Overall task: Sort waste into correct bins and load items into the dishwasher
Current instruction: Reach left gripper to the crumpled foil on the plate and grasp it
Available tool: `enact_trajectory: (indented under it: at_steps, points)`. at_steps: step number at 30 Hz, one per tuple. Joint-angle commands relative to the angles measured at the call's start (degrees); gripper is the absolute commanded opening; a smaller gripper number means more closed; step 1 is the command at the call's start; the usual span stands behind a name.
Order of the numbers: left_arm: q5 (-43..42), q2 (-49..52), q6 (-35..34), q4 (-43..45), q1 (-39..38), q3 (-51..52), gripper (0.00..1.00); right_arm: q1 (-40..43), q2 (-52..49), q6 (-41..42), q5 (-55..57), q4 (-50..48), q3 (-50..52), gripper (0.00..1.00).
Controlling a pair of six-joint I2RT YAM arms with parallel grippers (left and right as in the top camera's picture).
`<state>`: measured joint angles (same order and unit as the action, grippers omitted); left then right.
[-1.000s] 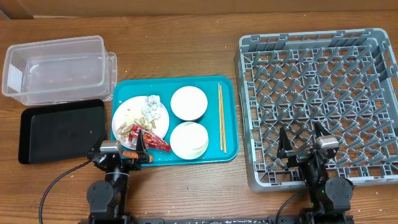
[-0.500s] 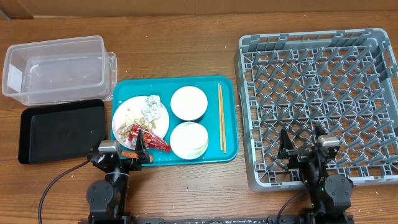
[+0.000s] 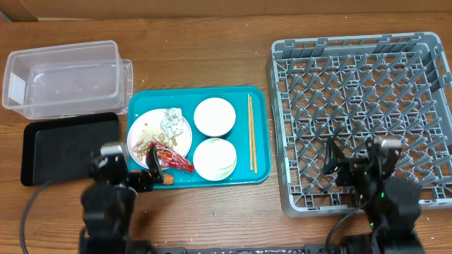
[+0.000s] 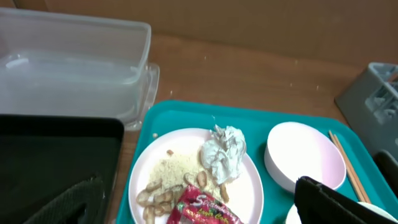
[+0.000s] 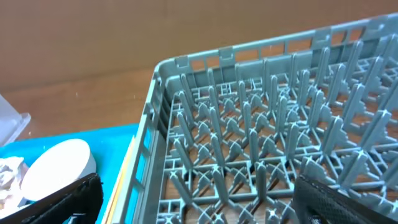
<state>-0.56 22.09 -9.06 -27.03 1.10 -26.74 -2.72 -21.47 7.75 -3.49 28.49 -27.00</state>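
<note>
Two bowls (image 3: 214,116), chopsticks (image 3: 251,134) and a plate (image 3: 182,141) lie in the teal tray (image 3: 258,99) mid-counter (image 3: 212,212); the plate carries a foil ball (image 3: 171,121), red wrapper (image 3: 169,156) and beige scraps (image 3: 145,144). Tub (image 3: 63,77) sits back-left, black tray (image 3: 67,148) just in front of it, rack (image 3: 360,92) right of the teal tray. Left pincer (image 3: 131,159) is spread wide between black tray and plate, gripping nothing; right pincer (image 3: 357,159) is spread wide over the rack's front, gripping nothing.
</note>
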Motion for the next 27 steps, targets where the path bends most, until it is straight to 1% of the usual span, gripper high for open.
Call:
enact_trajectory:
  at_steps: [1, 3, 4, 7, 10, 12, 14, 18, 25, 27]
  points:
    - [0.46, 9.81, -0.79, -4.55, -0.39, -10.67, 1.0, -0.31, -8.04, 0.9, -1.2, 5.07, -9.27, 1.0]
    - [0.28, 16.74, -0.74, -10.14, -0.39, -18.16, 1.0, -0.31, -13.35, 0.9, -1.31, 10.54, -14.64, 1.0]
    - [0.17, 21.66, -0.74, -14.75, -0.39, -23.76, 1.0, -0.31, -17.68, 0.9, -1.31, 15.08, -19.21, 1.0]
    - [-1.92, 30.42, -0.57, -23.3, -0.39, -34.18, 1.0, -0.13, -25.46, 0.87, -1.09, 22.51, -27.12, 1.0]
    - [-2.91, 37.51, -0.57, -29.83, -0.39, -41.81, 1.0, 0.07, -31.71, 0.15, -0.57, 26.47, -32.24, 1.0]
    - [-3.19, 41.03, -0.57, -31.95, -0.39, -44.65, 1.0, 0.13, -34.62, -0.09, -0.39, 27.63, -33.86, 1.0]
    - [-4.07, 43.5, -0.63, -31.82, -0.39, -45.66, 1.0, 0.22, -37.03, -0.46, -0.13, 28.46, -34.8, 1.0]
    - [-6.23, 47.58, -0.81, -29.16, -0.39, -45.64, 1.0, 0.22, -39.19, 0.57, 4.02, 28.81, -34.86, 1.0]
    - [-10.12, 56.74, 0.26, -22.53, -0.74, -45.64, 1.0, 0.22, -39.43, 1.33, 5.79, 29.16, -34.84, 1.0]
    - [-10.01, 59.91, 0.37, -21.66, -1.31, -45.64, 1.0, 0.22, -39.43, 1.31, 5.79, 29.18, -34.84, 1.0]
